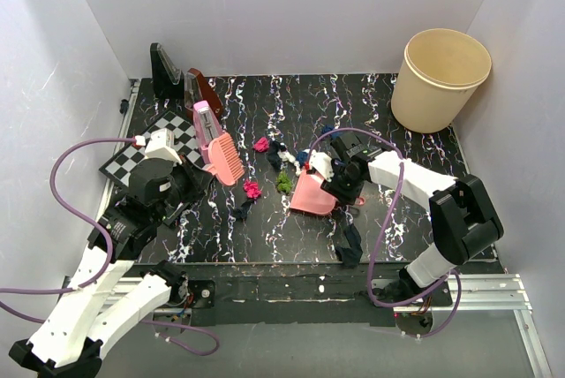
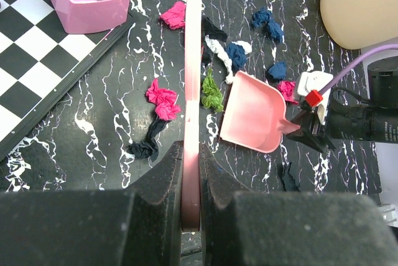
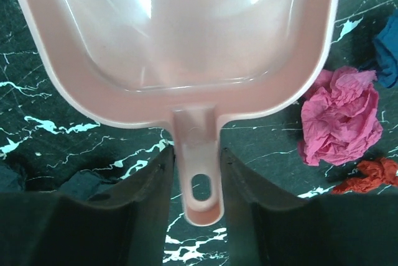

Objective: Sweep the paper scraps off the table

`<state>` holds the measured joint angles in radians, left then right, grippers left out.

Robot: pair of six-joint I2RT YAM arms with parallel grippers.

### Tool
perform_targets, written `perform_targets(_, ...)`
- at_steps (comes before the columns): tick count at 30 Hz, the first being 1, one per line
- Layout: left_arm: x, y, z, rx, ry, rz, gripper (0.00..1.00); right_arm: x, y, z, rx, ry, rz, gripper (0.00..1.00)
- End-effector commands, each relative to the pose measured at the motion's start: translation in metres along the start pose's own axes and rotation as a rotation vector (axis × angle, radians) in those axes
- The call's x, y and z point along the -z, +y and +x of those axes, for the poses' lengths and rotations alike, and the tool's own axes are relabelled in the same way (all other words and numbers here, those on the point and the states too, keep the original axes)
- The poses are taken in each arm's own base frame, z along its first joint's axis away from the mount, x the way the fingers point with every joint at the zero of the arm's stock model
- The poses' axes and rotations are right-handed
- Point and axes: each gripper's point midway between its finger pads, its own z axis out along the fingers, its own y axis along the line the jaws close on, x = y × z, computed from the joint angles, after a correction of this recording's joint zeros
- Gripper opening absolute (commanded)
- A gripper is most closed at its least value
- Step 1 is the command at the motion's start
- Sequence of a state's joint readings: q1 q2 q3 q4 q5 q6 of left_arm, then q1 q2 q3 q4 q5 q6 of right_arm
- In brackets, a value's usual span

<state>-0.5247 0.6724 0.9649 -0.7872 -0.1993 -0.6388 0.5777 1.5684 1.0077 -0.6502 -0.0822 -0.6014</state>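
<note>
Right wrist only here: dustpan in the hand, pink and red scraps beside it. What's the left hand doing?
Observer: The left hand is shut on a pink brush.
Operator: Any scraps at the pan's mouth?
Observer: A green scrap lies just off the mouth of the dustpan, between it and the brush.
Operator: Bin?
Observer: A cream bin stands at the far right corner of the table.

top view: high from the near side, whole table (image 1: pixel 353 104). left wrist: high, along the brush (image 2: pixel 192 79). right wrist: close behind the dustpan (image 3: pixel 186 42), seen in all three.
</note>
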Motion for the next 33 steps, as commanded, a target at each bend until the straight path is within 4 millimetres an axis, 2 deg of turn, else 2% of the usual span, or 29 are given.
perform_targets(1, 0.007, -0.005, -0.018, -0.001, -0.05, 0.008, 0.0, 0.003, -0.007, -0.009, 0.011, -0.034, 0.025, 0.33)
perform_targets(4, 0.008, -0.005, -0.019, -0.005, -0.054, 0.01, 0.0, 0.01, -0.007, -0.011, 0.009, -0.044, 0.032, 0.19)
perform_targets(10, 0.01, -0.005, -0.019, -0.004, -0.056, 0.011, 0.0, 0.036, 0.0, -0.021, -0.014, -0.099, 0.03, 0.14)
perform_targets(13, 0.011, -0.007, -0.021, -0.003, -0.059, 0.017, 0.0, 0.053, 0.005, -0.027, -0.05, -0.107, 0.018, 0.09)
perform_targets(17, 0.01, -0.007, -0.019, 0.002, -0.052, 0.018, 0.0, 0.074, 0.005, -0.041, -0.142, -0.123, 0.013, 0.06)
perform_targets(19, 0.009, -0.007, -0.019, 0.006, -0.054, 0.021, 0.0, 0.079, 0.004, -0.047, -0.214, -0.122, 0.012, 0.01)
perform_targets(21, 0.009, -0.008, -0.019, 0.011, -0.054, 0.023, 0.0, 0.082, 0.0, -0.057, -0.302, -0.126, 0.014, 0.01)
perform_targets(23, 0.009, -0.009, -0.019, 0.016, -0.055, 0.028, 0.0, 0.079, 0.006, -0.065, -0.344, -0.136, -0.025, 0.01)
perform_targets(26, 0.01, -0.013, -0.02, 0.025, -0.054, 0.046, 0.0, 0.074, 0.003, -0.069, -0.483, -0.145, 0.008, 0.01)
perform_targets(29, 0.01, -0.012, -0.019, 0.028, -0.056, 0.046, 0.0, 0.069, -0.004, -0.064, -0.701, -0.118, 0.087, 0.01)
perform_targets(33, 0.009, -0.012, -0.017, 0.036, -0.058, 0.05, 0.0, 0.051, -0.001, -0.064, -0.851, -0.086, 0.088, 0.01)
